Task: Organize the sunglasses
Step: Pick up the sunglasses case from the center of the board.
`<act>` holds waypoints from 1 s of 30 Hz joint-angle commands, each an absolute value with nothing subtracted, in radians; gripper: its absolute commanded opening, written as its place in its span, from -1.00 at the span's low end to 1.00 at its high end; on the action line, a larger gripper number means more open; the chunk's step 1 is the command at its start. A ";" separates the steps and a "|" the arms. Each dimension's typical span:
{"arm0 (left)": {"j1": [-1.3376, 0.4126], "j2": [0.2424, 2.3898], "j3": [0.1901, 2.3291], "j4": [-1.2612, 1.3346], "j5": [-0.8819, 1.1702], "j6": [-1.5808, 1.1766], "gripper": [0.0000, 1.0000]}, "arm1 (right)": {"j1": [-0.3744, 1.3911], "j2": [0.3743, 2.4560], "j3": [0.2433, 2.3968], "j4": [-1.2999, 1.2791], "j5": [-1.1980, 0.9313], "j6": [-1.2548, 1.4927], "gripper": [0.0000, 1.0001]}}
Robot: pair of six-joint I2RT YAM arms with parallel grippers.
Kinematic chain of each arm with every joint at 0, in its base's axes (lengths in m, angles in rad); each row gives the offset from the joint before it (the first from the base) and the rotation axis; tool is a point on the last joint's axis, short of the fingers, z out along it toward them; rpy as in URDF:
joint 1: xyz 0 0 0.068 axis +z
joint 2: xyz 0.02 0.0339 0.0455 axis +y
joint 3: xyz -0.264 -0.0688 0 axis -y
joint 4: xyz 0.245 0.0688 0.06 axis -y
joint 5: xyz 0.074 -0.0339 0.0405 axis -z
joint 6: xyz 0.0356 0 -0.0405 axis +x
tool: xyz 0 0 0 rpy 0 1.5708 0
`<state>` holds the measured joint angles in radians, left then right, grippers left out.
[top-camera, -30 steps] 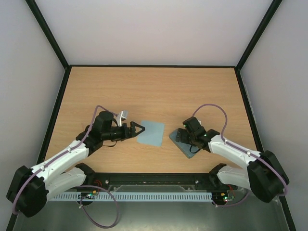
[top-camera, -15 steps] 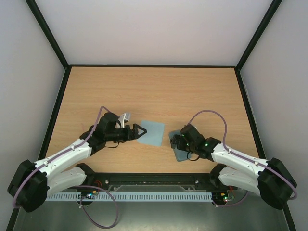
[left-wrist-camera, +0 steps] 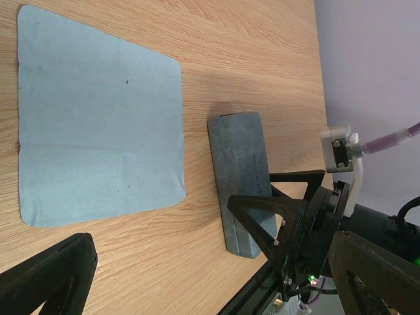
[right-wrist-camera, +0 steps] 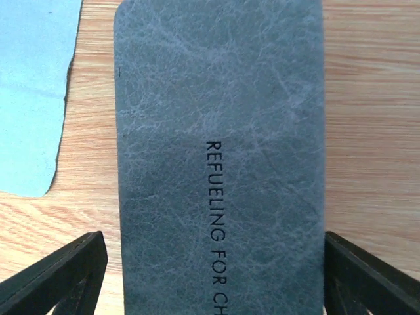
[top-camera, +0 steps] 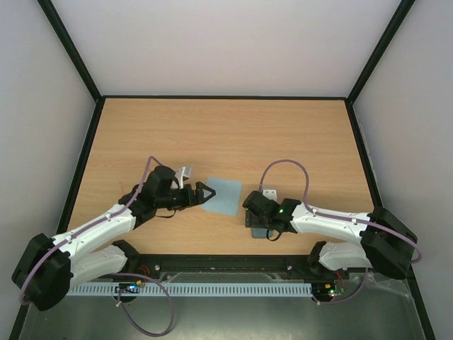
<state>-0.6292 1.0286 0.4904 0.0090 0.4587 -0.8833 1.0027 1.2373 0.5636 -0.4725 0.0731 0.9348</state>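
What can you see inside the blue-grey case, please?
Nothing: the case lies shut on the table, showing only its lettered lid. Whatever it holds is covered.

Robot lab test cell, left arm [top-camera: 95, 228] and right arm [top-camera: 333, 219] bolted side by side at the near edge of a wood-laminate table [top-camera: 226, 134], plain white enclosure walls [top-camera: 226, 42], black frame struts [top-camera: 71, 48], slotted cable duct [top-camera: 226, 289] along the front, loose purple cable loops [top-camera: 283, 161].
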 commanded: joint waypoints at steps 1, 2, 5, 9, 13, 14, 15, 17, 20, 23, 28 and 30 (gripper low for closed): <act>-0.635 1.041 0.481 -0.003 0.452 -0.879 0.99 | 1.012 1.253 0.616 -0.556 0.171 0.960 0.69; -0.635 1.040 0.479 -0.008 0.448 -0.875 0.99 | 1.012 1.255 0.623 -0.565 0.176 0.960 0.65; -0.635 1.036 0.473 -0.012 0.443 -0.873 0.99 | 1.013 1.253 0.633 -0.580 0.178 0.963 0.54; -0.635 1.034 0.460 -0.009 0.440 -0.877 0.99 | 1.013 1.257 0.632 -0.592 0.180 0.958 0.52; -0.635 1.032 0.457 -0.014 0.437 -0.881 0.99 | 1.013 1.263 0.633 -0.595 0.173 0.949 0.59; -0.634 1.033 0.458 -0.016 0.437 -0.879 0.99 | 1.014 1.263 0.635 -0.594 0.172 0.949 0.64; -0.636 1.034 0.461 -0.017 0.437 -0.878 0.99 | 1.014 1.262 0.635 -0.594 0.170 0.949 0.67; -0.635 1.035 0.461 -0.018 0.436 -0.876 0.99 | 1.014 1.266 0.635 -0.592 0.169 0.947 0.68; -0.635 1.035 0.460 -0.019 0.436 -0.876 0.99 | 1.015 1.279 0.633 -0.590 0.162 0.941 0.63; -0.635 1.033 0.458 -0.020 0.436 -0.879 0.99 | 1.020 1.285 0.629 -0.590 0.160 0.942 0.56; -0.635 1.030 0.456 -0.023 0.434 -0.882 0.99 | 1.023 1.284 0.623 -0.588 0.152 0.943 0.44; -0.635 1.033 0.457 -0.023 0.436 -0.882 0.99 | 1.023 1.282 0.617 -0.585 0.145 0.943 0.35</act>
